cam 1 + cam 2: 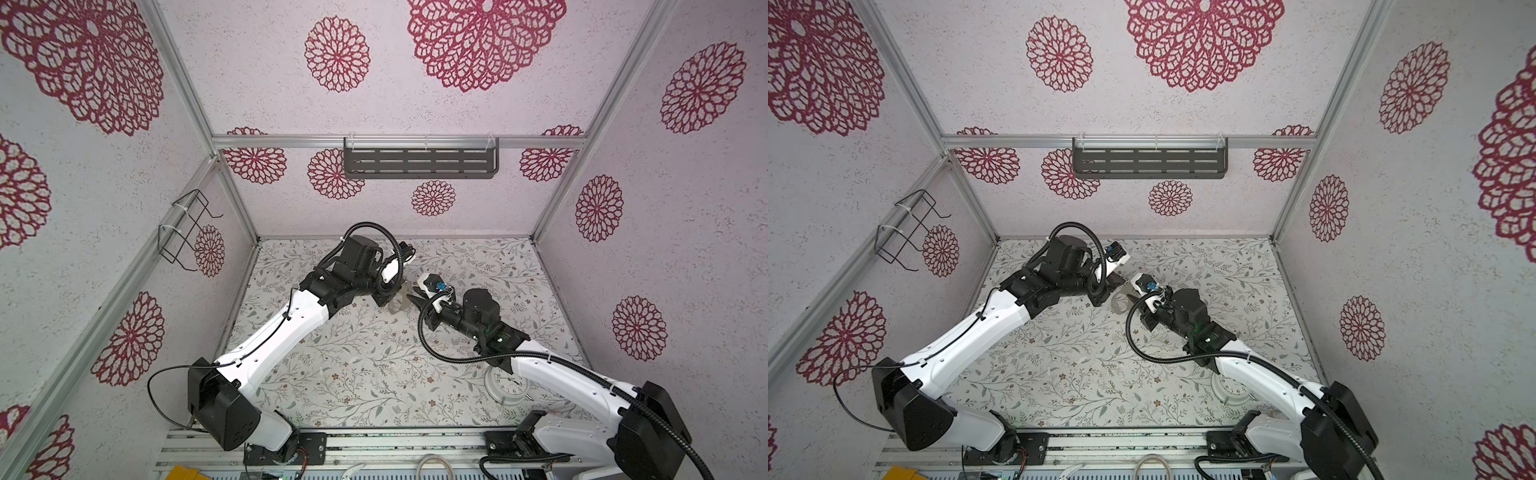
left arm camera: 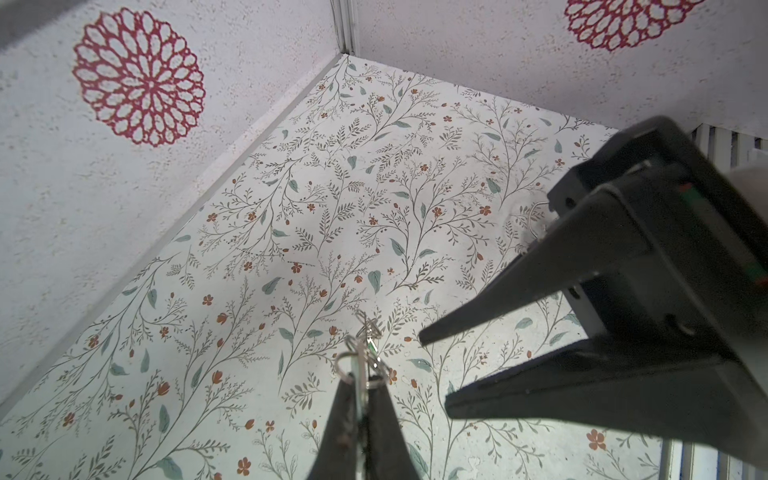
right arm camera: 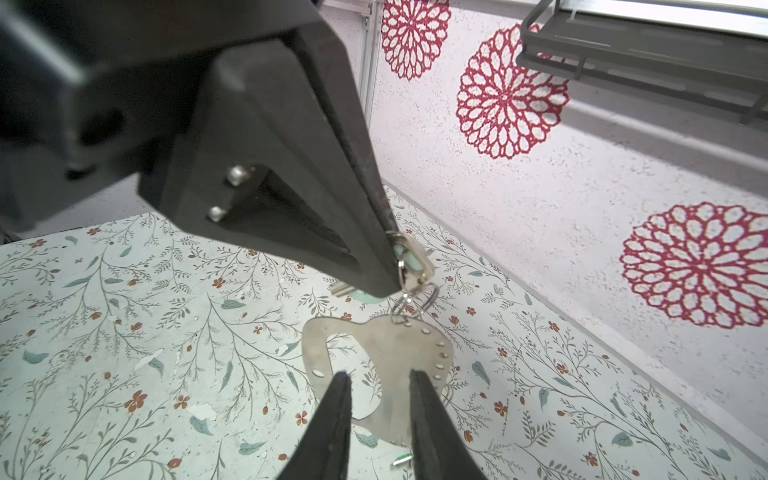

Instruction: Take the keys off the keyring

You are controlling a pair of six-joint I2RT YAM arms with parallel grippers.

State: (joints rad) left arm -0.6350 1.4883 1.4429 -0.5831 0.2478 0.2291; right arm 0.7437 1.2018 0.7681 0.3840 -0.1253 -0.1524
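The task is standing at the separating step: both keys (image 3: 409, 266) are on the keyring (image 3: 415, 353), none is lying free on the worktop (image 1: 353, 374). The left gripper (image 2: 361, 384) is pinching the keys and their small wire rings (image 3: 411, 303) with its jaws fully together, and it is holding the whole bunch up in the air. In the right wrist view a mint green tag is showing beside its fingertips; the second tag I am not able to separate.

The keyring, a flat dull metal loop with a big oval opening, is hanging down from those wire rings. In a top view it (image 1: 399, 305) is sitting a little toward 12 o'clock from the middle of the worktop, with the left gripper at its 10 o'clock and the right gripper (image 3: 380, 380) at its 4 o'clock.

The right gripper is standing narrowly apart just short of one side band of the loop, no finger inside the oval opening. A gap is showing there, so in my judgement it is not clamping yet.

The next move, I think, is asking the right gripper to reach and close on that band, then to pull or twist so that a wire ring is sliding off.

No brand or label is readable; the dial of the white alarm clock (image 1: 505, 384) at 4 o'clock is too small to read
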